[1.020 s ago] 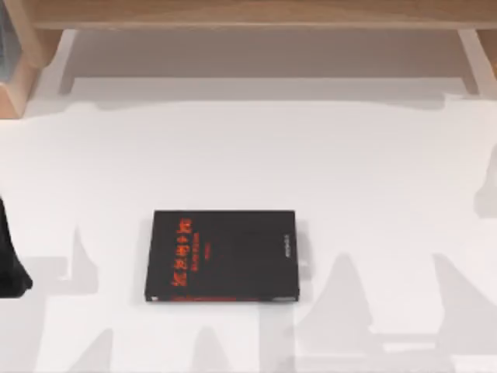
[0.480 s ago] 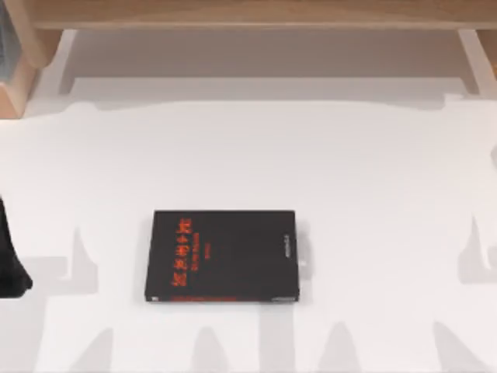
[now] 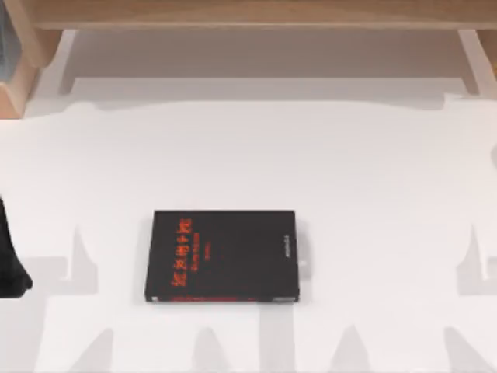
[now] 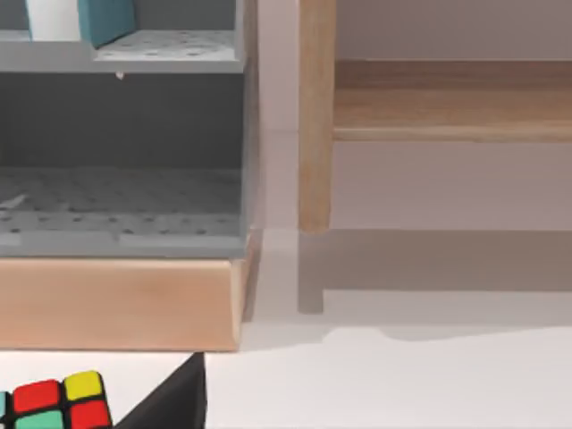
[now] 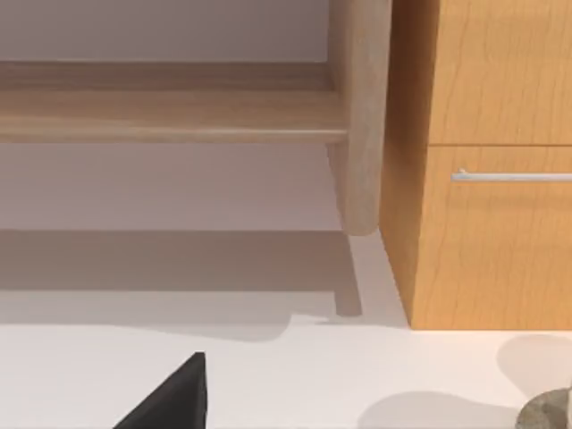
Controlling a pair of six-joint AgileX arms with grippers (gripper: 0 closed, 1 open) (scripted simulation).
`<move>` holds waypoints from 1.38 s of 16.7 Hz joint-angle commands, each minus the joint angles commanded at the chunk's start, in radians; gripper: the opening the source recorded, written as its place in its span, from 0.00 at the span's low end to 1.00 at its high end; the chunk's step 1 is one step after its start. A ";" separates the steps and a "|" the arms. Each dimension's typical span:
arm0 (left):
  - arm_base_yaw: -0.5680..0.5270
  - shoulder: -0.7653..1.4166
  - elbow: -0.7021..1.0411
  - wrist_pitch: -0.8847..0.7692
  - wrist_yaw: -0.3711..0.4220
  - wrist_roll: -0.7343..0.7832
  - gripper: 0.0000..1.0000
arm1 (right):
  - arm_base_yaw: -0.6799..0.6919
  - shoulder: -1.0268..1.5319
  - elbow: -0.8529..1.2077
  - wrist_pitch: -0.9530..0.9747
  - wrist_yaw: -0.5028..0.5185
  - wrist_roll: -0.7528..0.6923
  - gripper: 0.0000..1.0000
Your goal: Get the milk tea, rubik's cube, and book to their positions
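1. From above, a black book with red lettering (image 3: 222, 256) lies flat on the white table (image 3: 349, 171), near the middle and slightly toward its left side.
2. The left arm (image 3: 9, 256) is a dark shape at the table's left edge; how far its gripper is open cannot be told.
3. The left wrist view adds the rubik's cube (image 4: 55, 402), resting on the table just in front of a wooden-based grey shelf unit (image 4: 125, 188).
4. On that unit's upper shelf stands a light-blue object with a white one beside it (image 4: 85, 18), though it is cut off.
5. The right wrist view adds a wooden drawer cabinet (image 5: 487, 161) with a metal handle (image 5: 511, 176), and a grey rounded thing (image 5: 547, 411) at the frame's corner; the right gripper's opening cannot be told.
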 joint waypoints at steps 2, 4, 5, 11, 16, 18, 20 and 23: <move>0.000 0.000 0.000 0.000 0.000 0.000 1.00 | 0.000 0.000 0.000 0.000 0.000 0.000 1.00; 0.004 0.028 0.026 -0.017 0.000 -0.001 1.00 | 0.000 0.000 0.000 0.000 0.000 0.000 1.00; 0.009 0.056 0.051 -0.035 0.000 -0.002 1.00 | 0.000 0.000 0.000 0.000 0.000 0.000 1.00; 0.061 0.397 0.357 -0.245 0.000 -0.010 1.00 | 0.000 0.000 0.000 0.000 0.000 0.000 1.00; 0.128 0.840 0.745 -0.510 0.000 -0.021 1.00 | 0.000 0.000 0.000 0.000 0.000 0.000 1.00; 0.157 1.036 0.917 -0.628 0.000 -0.026 1.00 | 0.000 0.000 0.000 0.000 0.000 0.000 1.00; 0.187 1.235 1.090 -0.746 0.001 -0.030 1.00 | 0.000 0.000 0.000 0.000 0.000 0.000 1.00; 0.229 1.523 1.341 -0.918 0.001 -0.037 1.00 | 0.000 0.000 0.000 0.000 0.000 0.000 1.00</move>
